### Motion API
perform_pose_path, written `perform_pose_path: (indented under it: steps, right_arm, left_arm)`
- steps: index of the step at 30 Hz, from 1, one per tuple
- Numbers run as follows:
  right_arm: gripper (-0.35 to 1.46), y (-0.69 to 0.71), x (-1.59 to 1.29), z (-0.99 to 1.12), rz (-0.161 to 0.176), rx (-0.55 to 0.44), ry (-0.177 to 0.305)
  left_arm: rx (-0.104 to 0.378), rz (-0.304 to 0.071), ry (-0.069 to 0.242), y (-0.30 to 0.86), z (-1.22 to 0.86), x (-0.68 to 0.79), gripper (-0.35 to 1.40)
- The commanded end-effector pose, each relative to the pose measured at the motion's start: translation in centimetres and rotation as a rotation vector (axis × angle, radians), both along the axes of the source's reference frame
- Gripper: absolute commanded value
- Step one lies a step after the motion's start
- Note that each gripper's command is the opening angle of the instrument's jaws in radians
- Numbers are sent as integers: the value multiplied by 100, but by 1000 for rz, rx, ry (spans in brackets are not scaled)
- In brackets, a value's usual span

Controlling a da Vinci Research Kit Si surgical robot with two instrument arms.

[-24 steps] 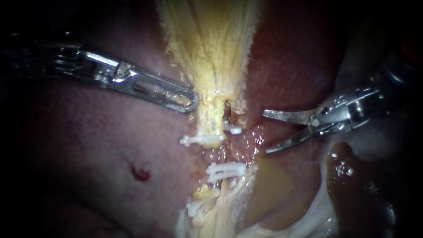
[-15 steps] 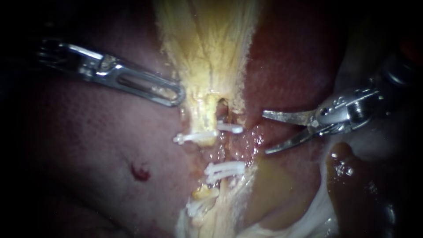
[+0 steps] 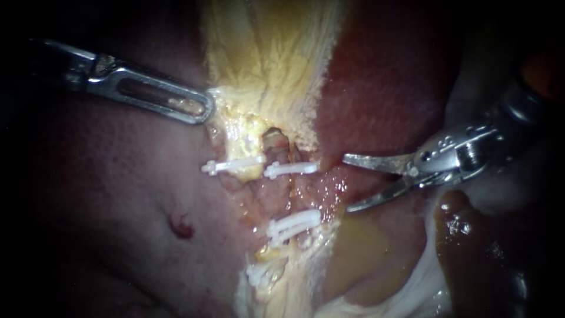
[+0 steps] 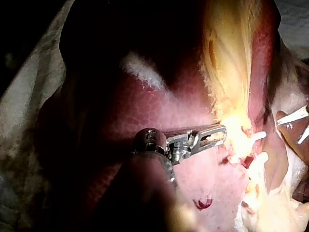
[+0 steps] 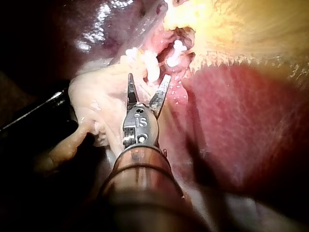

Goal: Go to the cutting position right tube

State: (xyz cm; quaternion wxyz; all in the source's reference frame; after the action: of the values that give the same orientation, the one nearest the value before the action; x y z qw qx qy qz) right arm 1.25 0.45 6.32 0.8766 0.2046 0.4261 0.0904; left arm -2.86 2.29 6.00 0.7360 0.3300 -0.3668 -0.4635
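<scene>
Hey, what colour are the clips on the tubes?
The clips are white, clearest in the endoscope view.

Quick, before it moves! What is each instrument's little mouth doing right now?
Left instrument: jaws shut on the edge of the yellow tissue.
Right instrument: jaws open, holding nothing.

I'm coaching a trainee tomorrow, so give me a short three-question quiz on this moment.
1. True or false: the right instrument's jaws are shut.
2. In the endoscope view, those jaws lie: A, left of the clips; B, right of the clips; C, out of view.
3. What colour are the clips?
Key: 1 false, a gap shows between them; 2 B; 3 white.
</scene>
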Motion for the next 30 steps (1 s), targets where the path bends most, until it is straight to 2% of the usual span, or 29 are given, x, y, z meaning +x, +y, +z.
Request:
perform_pose_path:
  steps: [1,6,9,17,19,23,30]
  right_arm:
    - [144,-3,2,4,0,12,-1]
    - [144,-20,14,28,-5,54,4]
    - [144,-25,21,44,-2,82,5]
    - [144,-22,39,79,-16,119,6]
    - [144,-19,43,84,-17,132,20]
    - [142,-16,51,87,-16,186,79]
    - [137,-19,68,96,-51,267,165]
  left_arm:
    - [0,0,1,0,0,0,-35]
    - [0,0,1,0,0,0,-35]
    - [0,-1,2,0,-1,0,-35]
    - [0,-1,2,-1,-1,0,-35]
    - [0,-1,2,-1,-1,0,-35]
    - [0,-1,2,0,-1,0,-35]
    - [0,0,1,0,0,0,-35]
